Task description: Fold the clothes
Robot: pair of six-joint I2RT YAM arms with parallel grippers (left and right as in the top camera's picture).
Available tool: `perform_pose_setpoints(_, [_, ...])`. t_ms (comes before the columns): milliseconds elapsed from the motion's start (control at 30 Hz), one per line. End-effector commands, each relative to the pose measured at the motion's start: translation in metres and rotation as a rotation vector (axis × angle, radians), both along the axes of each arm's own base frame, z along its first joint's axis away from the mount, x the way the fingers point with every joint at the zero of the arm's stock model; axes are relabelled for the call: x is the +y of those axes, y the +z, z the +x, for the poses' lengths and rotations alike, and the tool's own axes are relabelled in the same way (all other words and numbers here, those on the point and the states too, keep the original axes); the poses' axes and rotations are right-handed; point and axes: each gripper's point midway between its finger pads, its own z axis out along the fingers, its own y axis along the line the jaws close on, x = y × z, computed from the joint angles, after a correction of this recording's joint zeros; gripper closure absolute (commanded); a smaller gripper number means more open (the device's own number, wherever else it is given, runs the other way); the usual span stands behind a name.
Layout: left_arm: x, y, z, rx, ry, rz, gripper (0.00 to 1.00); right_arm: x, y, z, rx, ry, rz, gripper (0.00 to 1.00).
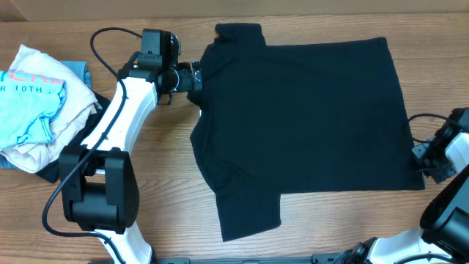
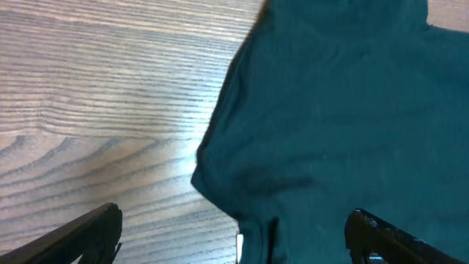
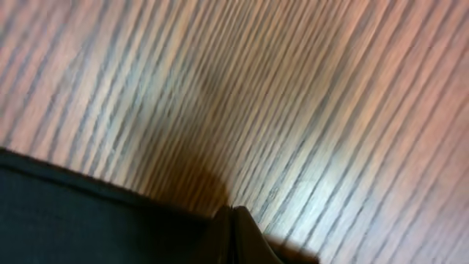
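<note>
"Two claws: how do they stand?"
"Left gripper [image 2: 234, 220] gapes wide, empty, at the left edge of the plain black short-sleeved T-shirt [image 1: 308, 125] spread mid-frame. Right gripper [image 1: 421, 155] is pinched closed at the hem, lower right; whether it caught cloth, I can't tell."
"Advice?"
"Grab both edges fully before lifting."

One black shirt [image 1: 308, 117] lies on one table [image 1: 330, 227]. There are two arms: the left arm [image 1: 124, 110] left of the black shirt, and the right arm [image 1: 458, 150] off its right edge. There are two grippers: the left gripper [image 1: 194, 77] at the black shirt's upper left edge, and the right gripper [image 1: 419, 155] at its lower right corner. Each has two fingers, four in all. Well left of the black shirt sits one pile [image 1: 77, 110] of at least three garments: one blue shirt [image 1: 29, 103] with pink lettering, one cream garment [image 1: 40, 152] and one darker blue piece [image 1: 79, 70]. Whether more lie underneath cannot be told.
</note>
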Motion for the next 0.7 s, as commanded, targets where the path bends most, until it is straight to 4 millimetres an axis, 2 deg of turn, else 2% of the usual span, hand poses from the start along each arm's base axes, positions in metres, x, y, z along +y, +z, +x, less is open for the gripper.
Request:
perform_pose_setpoints(0, [0.004,-0.005,0.0,0.008,-0.005,0.02,0.0,0.0,0.019,0.029,-0.119,0.023,0.065,0.96])
perform_pose_setpoints(67, [0.004,-0.005,0.001,0.008,0.001,0.016,0.0,0.019,0.021,0.04,-0.174,0.05,0.177,0.96])
perform_pose_setpoints(167, [0.001,-0.02,0.0,0.039,-0.005,0.019,0.0,0.042,0.012,0.025,-0.132,0.041,0.278,0.96])
perform_pose_setpoints(333, [-0.011,-0.06,-0.006,0.131,-0.012,0.003,0.0,0.049,-0.012,0.014,-0.128,0.037,0.273,0.96])
perform_pose_setpoints(400, [-0.014,-0.064,-0.006,0.135,-0.019,0.001,0.01,0.045,-0.021,0.006,-0.103,0.03,0.237,0.96])
perform_pose_setpoints(500, [-0.021,-0.06,-0.002,0.115,-0.036,-0.026,0.0,0.028,-0.028,-0.013,-0.036,-0.047,0.124,0.96])
perform_pose_setpoints(667, [-0.022,-0.06,-0.002,0.112,-0.041,-0.033,0.0,0.011,-0.029,-0.019,-0.037,-0.085,0.077,0.96])
